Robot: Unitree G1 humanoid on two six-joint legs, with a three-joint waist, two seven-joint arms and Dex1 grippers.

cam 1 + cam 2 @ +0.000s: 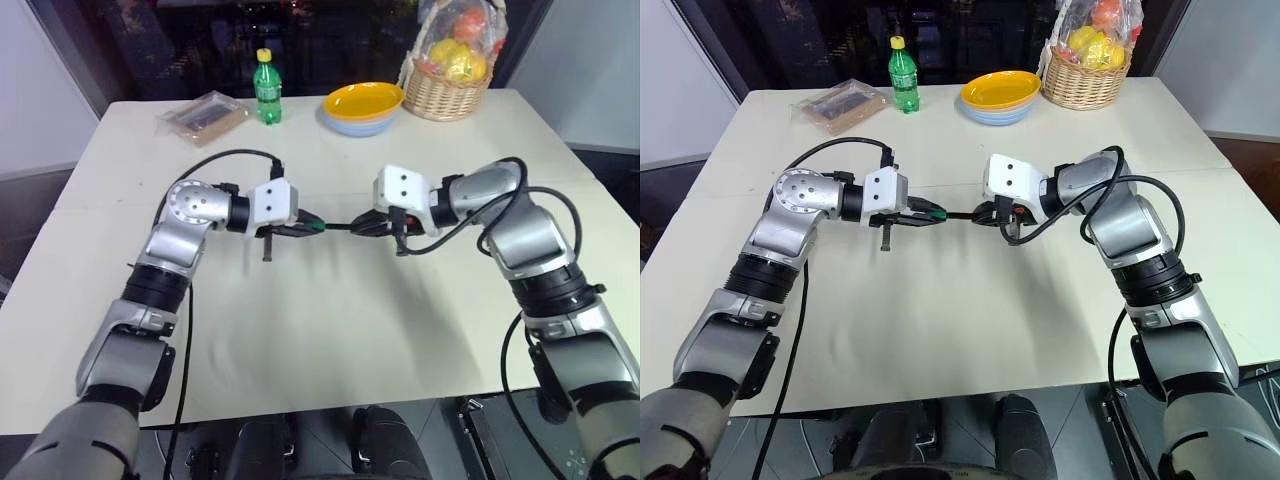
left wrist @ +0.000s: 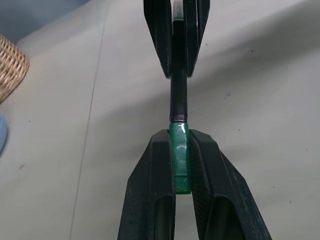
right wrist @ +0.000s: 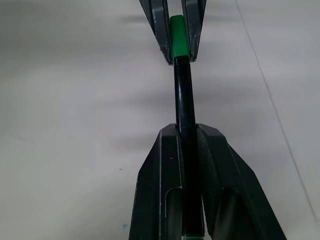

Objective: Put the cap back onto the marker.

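Note:
Above the middle of the white table, my two grippers face each other tip to tip. My left gripper [image 1: 303, 225] is shut on the small green cap [image 2: 180, 157]. The right gripper [image 1: 372, 225] is shut on the thin black marker [image 3: 184, 105]. The marker runs level between them, and its front end sits inside the mouth of the cap [image 3: 178, 36]. In both wrist views cap and marker lie in one straight line. The marker's tip is hidden inside the cap.
At the table's far edge stand a green bottle with a yellow lid [image 1: 266, 88], stacked yellow and blue bowls [image 1: 362, 106], a wicker basket of fruit [image 1: 450, 70] and a flat wrapped packet [image 1: 203, 116]. The table [image 1: 330, 330] ends close in front.

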